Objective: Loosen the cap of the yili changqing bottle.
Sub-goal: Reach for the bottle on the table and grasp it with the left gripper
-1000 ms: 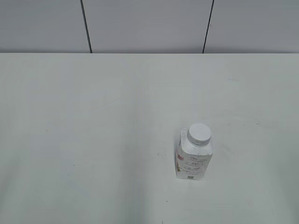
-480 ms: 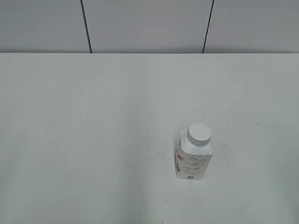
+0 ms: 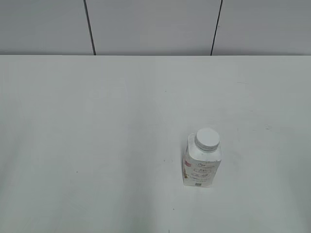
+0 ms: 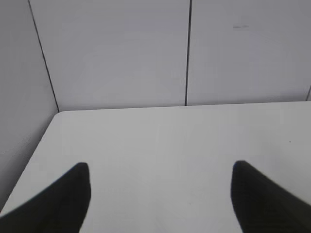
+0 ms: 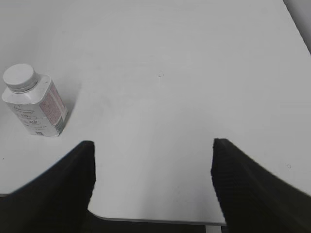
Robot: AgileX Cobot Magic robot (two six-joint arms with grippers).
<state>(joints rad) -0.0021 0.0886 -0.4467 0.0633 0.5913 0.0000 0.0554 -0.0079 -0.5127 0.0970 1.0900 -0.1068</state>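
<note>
your right gripper [image 5: 151, 184] sits nearest the cam, well above the near edge of the table [image 5: 194, 73]; both dark fingers [image 5: 53, 189] show at the bottom corners of the right wrist view, spread wide apart w/ nothing between them but bare white tabletop. the bottle [image 5: 35, 103] is off to the left of that gripper, well apart from it, upright, white w/ a squarish body and small print on the front, a pinkish-red panel on one side. the cap [image 5: 19, 77] is on its neck, white, round, flat on top, w/ a ribbed rim. your left gripper [image 4: 160, 194] is also spread apart, fingers [image 4: 58, 204] dark at the two lower corners of the left wrist view, holding nothing, only bare table surface between them; no bottle in that view, just the table's far left corner and grey wall panels behind. in the exterior view you see the bottle [image 3: 201, 162] standing alone, right of centre and toward the near side of the table [image 3: 97, 121], cap [image 3: 208, 138] on top, a red mark at its left edge; can't make out the text. neither arm shows in that view. beyond the bottle the tabletop runs bare to the back edge, then the wall [image 3: 155, 24] w/ two dark vertical seams.
</note>
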